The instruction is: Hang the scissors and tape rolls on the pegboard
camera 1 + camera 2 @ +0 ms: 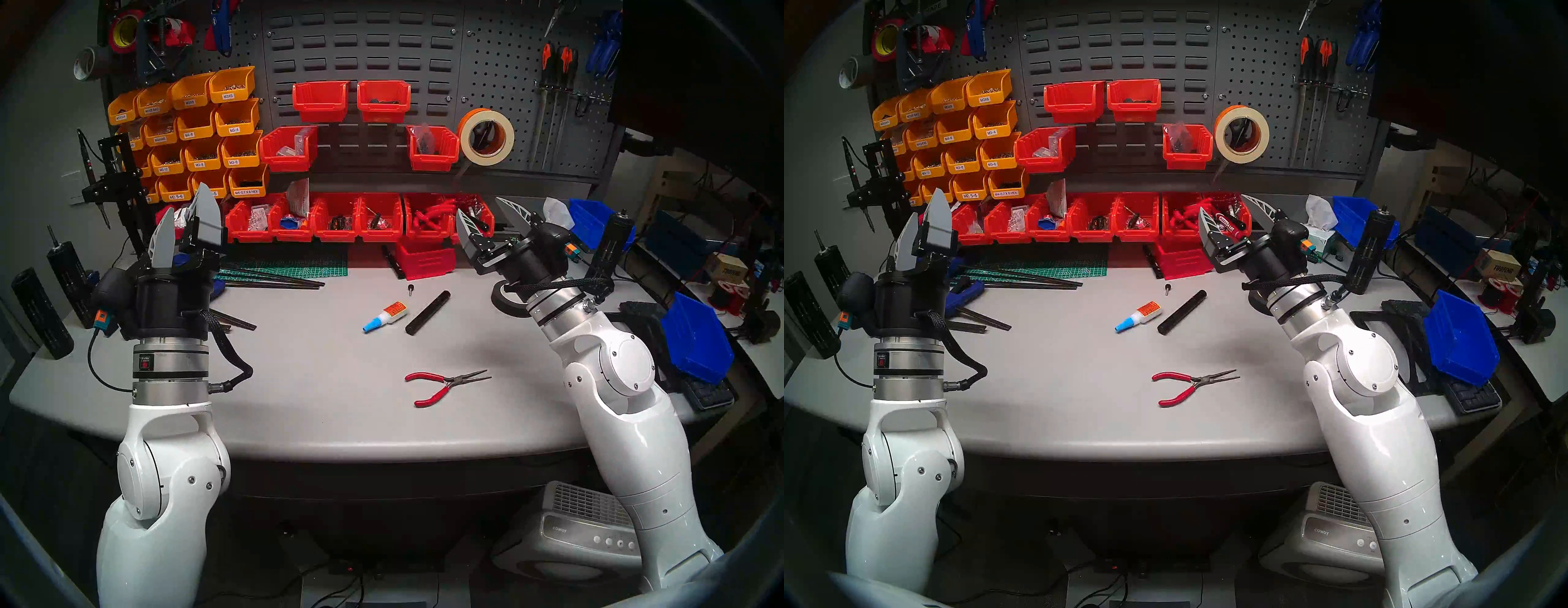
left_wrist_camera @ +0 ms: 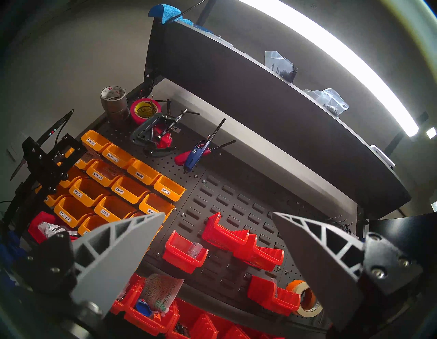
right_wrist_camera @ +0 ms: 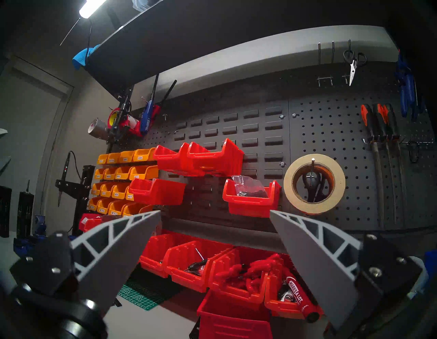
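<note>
The tape rolls (image 3: pixel 314 183), cream in front of orange, hang flat against the pegboard (image 3: pixel 343 123) on one hook, holes facing outward. Nearer, both the left gripper (image 1: pixel 186 220) and right gripper (image 1: pixel 492 216) stand wide and empty above the table (image 1: pixel 318 361). Dark scissor handles (image 3: pixel 313 184) show through the rolls, blades pointing down.

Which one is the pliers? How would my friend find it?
Start at the grey table. Near its front edge, right of centre, the pliers lie flat and alone, closer to you than the glue bottle and black tube. Only they have red curved handles and thin pointed metal tips.
</note>
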Robot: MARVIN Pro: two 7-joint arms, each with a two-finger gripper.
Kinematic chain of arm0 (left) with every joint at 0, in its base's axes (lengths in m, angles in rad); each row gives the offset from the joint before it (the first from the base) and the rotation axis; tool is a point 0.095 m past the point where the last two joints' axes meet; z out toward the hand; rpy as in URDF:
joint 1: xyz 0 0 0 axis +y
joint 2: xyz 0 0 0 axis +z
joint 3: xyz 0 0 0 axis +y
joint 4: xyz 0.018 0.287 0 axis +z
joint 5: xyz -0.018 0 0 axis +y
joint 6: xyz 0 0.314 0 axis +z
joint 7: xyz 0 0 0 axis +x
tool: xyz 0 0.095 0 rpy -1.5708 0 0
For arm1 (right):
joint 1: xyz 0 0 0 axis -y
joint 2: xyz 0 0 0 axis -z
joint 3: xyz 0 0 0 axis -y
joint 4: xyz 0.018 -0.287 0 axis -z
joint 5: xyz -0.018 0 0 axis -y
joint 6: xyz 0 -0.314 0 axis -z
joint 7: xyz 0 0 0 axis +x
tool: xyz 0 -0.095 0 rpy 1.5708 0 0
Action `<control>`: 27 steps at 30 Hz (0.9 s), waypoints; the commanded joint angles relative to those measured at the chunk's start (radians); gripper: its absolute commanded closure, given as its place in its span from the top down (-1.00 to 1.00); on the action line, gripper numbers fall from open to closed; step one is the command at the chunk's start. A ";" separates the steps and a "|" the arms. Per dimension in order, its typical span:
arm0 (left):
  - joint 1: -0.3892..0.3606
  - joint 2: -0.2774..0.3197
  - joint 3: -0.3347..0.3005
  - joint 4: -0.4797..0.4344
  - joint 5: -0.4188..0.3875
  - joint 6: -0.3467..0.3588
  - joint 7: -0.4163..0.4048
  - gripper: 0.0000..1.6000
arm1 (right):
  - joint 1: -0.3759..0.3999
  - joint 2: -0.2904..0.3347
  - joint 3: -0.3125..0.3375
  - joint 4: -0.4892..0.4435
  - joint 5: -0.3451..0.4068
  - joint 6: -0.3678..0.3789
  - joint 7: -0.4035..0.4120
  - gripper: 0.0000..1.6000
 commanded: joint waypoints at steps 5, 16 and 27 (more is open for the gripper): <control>-0.021 0.004 0.010 -0.026 0.012 0.000 0.006 1.00 | -0.167 -0.020 0.052 -0.239 -0.054 0.090 -0.152 1.00; -0.022 0.007 0.013 -0.028 0.016 0.000 0.013 1.00 | -0.211 -0.032 0.056 -0.320 -0.087 0.202 -0.237 1.00; -0.022 0.011 0.014 -0.029 0.018 -0.001 0.019 1.00 | -0.222 -0.040 0.053 -0.357 -0.099 0.268 -0.274 1.00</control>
